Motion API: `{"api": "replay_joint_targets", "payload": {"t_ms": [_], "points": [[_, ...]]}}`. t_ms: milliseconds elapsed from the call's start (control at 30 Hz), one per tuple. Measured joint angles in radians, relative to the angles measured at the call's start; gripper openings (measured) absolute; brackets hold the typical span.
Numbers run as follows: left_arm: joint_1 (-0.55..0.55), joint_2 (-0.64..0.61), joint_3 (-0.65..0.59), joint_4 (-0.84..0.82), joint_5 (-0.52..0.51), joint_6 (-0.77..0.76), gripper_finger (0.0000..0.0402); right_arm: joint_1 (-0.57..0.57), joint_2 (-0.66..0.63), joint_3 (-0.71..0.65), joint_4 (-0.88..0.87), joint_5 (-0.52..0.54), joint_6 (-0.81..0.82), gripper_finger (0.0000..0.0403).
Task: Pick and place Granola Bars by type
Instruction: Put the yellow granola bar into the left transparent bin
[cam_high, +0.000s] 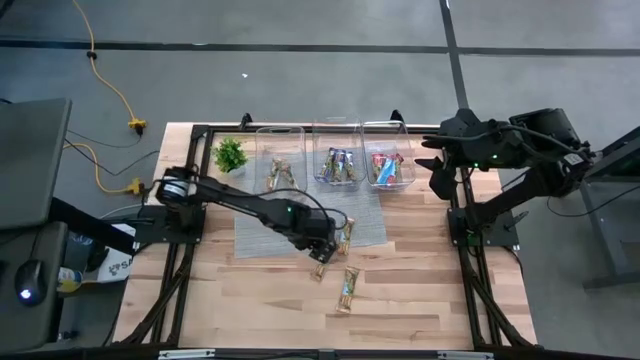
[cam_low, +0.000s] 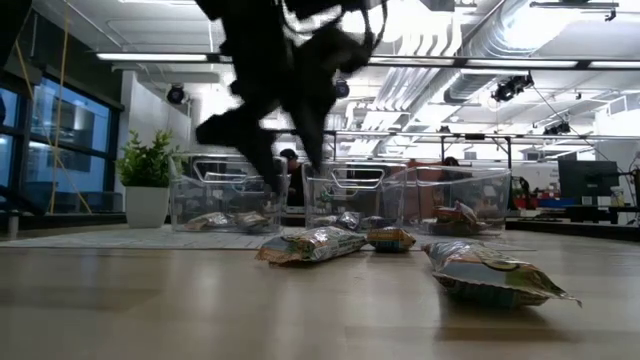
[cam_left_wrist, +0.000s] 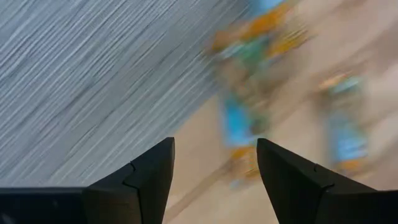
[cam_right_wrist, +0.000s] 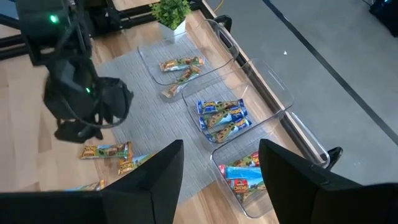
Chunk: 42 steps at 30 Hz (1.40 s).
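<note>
Left gripper (cam_high: 322, 243): you have it out over the near edge of the grey mat (cam_high: 262, 232), above the loose bars; its jaws stand apart and hold nothing, as the left wrist view shows.
Right gripper (cam_high: 437, 158): you have it parked off the worktop's (cam_high: 420, 290) far right corner, beside the bins; its jaws are apart and empty.
Bins: you have three clear bins in a row at the far side of the mat.
Left bin (cam_high: 279, 158): you can count two tan/orange-green bars (cam_right_wrist: 181, 65) in it.
Middle bin (cam_high: 338, 155): it holds about three blue bars (cam_right_wrist: 222, 118), lying close together.
Right bin (cam_high: 390, 155): it holds red and blue wrapped bars (cam_right_wrist: 245, 175); you cannot count them, since the right gripper's fingers cover part of the bin.
Loose Granola Bars: you can count three tan/orange-green ones outside the bins, one (cam_high: 345, 234) at the mat's near edge just beside the left gripper, one (cam_high: 321, 268) on bare wood just below that gripper, one (cam_high: 348, 288) farther toward the near edge, apart from the others.
Plant (cam_high: 230, 155): one small green plant stands just left of the left bin.
</note>
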<state>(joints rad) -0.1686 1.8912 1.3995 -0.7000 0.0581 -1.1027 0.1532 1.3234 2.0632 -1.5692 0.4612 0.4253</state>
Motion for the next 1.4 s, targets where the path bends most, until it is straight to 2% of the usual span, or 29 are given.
{"api": "replay_joint_targets", "payload": {"t_ms": [167,233,300,367,433,500,567,767,833,933,1000,1400], "points": [[-0.011,0.047,-0.003,0.005,0.035,-0.001,0.0221,0.0,0.01,0.0,0.001,-0.007,0.002,0.0193],[-0.017,0.072,0.012,0.058,0.046,-0.002,0.0221,0.0,0.013,0.0,0.001,-0.008,0.002,0.0193],[-0.023,0.083,0.014,0.026,0.045,0.001,0.0221,0.0,0.02,0.0,0.001,-0.01,0.002,0.0193],[-0.024,0.104,0.039,0.076,0.046,0.0,0.0221,0.0,0.023,0.0,0.001,-0.013,0.001,0.0193],[-0.024,0.106,0.047,0.031,0.045,0.013,0.0221,0.0,0.029,0.0,0.001,-0.022,0.001,0.0193],[-0.024,0.128,0.081,0.06,0.038,0.019,0.0221,0.0,0.031,0.0,0.0,-0.024,0.001,0.0193],[-0.023,0.132,0.099,-0.006,0.031,0.035,0.0221,0.0,0.036,0.0,0.001,-0.027,0.001,0.0193],[-0.023,0.184,0.172,0.007,0.024,0.064,0.0221,0.0,0.039,0.0,0.001,-0.031,0.001,0.0193],[-0.023,0.188,0.177,-0.057,0.018,0.078,0.0221,0.0,0.04,0.0,0.001,-0.031,0.002,0.0193],[-0.023,0.205,0.185,-0.015,0.018,0.077,0.022,0.0,0.04,0.0,0.0,-0.031,0.001,0.0193],[-0.024,0.207,0.177,-0.063,0.027,0.077,0.022,0.0,0.04,0.0,0.0,-0.031,0.001,0.0193],[-0.035,0.225,0.18,-0.023,0.02,0.076,0.022,0.0,0.04,0.0,-0.001,-0.03,-0.012,0.0193]]}}
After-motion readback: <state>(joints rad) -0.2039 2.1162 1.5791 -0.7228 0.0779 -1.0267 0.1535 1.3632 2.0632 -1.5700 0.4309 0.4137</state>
